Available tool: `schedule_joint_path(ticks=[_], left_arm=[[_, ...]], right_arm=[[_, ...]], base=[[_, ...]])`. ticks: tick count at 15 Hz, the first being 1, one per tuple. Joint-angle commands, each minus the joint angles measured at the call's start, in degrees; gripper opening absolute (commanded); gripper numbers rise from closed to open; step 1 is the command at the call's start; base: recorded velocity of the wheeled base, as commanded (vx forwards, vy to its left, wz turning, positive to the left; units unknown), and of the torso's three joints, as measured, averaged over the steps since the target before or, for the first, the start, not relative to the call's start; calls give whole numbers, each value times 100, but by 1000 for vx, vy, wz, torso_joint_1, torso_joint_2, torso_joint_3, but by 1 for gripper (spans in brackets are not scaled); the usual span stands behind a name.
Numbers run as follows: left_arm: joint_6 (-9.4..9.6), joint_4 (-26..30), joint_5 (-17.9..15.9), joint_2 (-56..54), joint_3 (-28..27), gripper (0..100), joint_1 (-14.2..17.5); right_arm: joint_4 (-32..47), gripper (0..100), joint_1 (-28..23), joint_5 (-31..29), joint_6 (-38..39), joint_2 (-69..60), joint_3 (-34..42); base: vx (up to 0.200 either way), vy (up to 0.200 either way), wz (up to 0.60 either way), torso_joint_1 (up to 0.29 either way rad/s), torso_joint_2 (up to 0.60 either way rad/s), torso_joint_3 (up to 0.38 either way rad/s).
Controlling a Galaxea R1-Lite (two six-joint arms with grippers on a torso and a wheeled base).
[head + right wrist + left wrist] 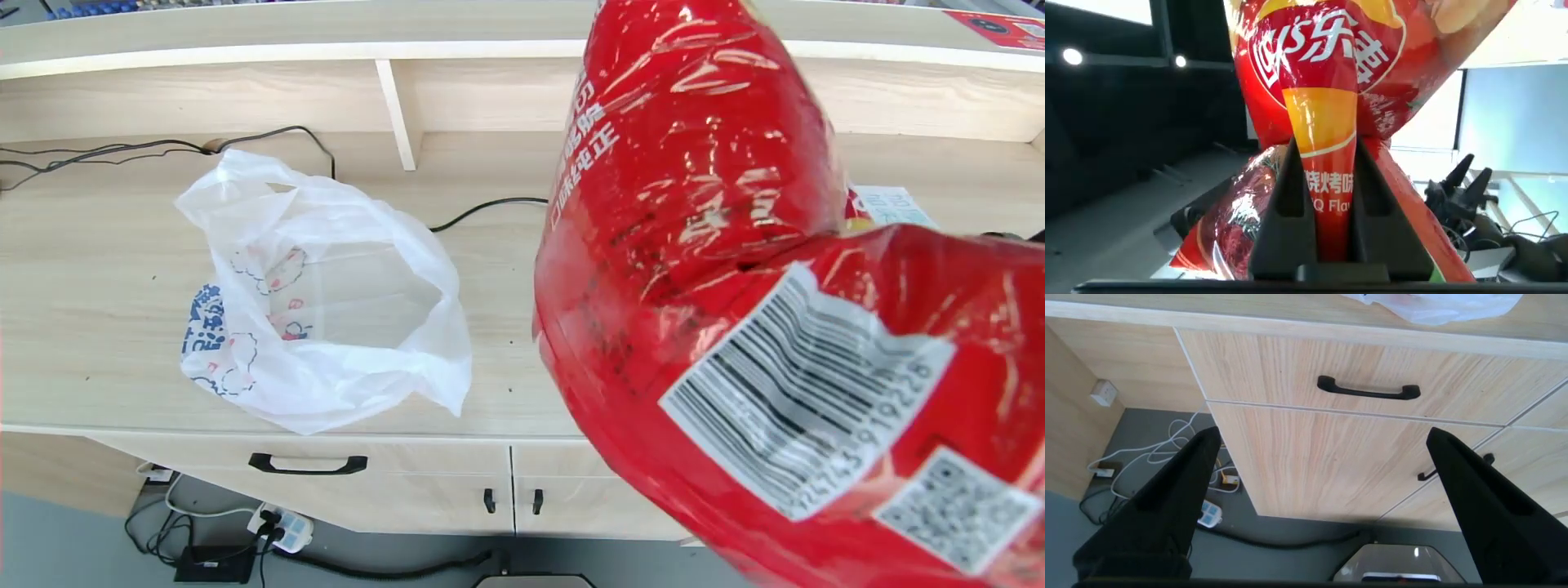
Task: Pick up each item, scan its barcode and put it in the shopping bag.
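- Chip bag (718, 204): held up close before the head camera at 3 o'clock, with the barcode (804, 392) turned toward it.
- Right gripper (1327, 155): clamped tight on a pinched fold of the chip bag.
- Left gripper (1323, 437): spread wide, nothing held, set low before the drawer handle (1369, 389).
- Shopping bag (326, 302): laid open on the counter (98, 327), at 9 o'clock of the chip bag.
- Cable (282, 128): seen at 12 o'clock, just beyond the shopping bag.
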Motion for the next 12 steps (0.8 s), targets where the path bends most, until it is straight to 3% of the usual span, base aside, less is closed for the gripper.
schedule_joint_path(ticks=[1, 3, 9, 11, 12], left_arm=[[-2, -1, 0, 6, 0, 100, 2], [-2, -1, 0, 6, 0, 100, 2], [-2, -1, 0, 6, 0, 100, 2], [7, -1, 0, 6, 0, 100, 2], [-2, -1, 0, 6, 0, 100, 2]], right_arm=[[-628, 0, -492, 608, 456, 653, 164], [-813, 0, -677, 907, 886, 697, 138], [-813, 0, -1116, 916, 1238, 916, -293], [-813, 0, -1380, 907, 1009, 1013, -468], [-813, 0, -1556, 916, 456, 1039, -556]], base=[[0, 0, 0, 0, 0, 0], [0, 0, 0, 0, 0, 0], [0, 0, 0, 0, 0, 0], [0, 0, 0, 0, 0, 0], [0, 0, 0, 0, 0, 0]])
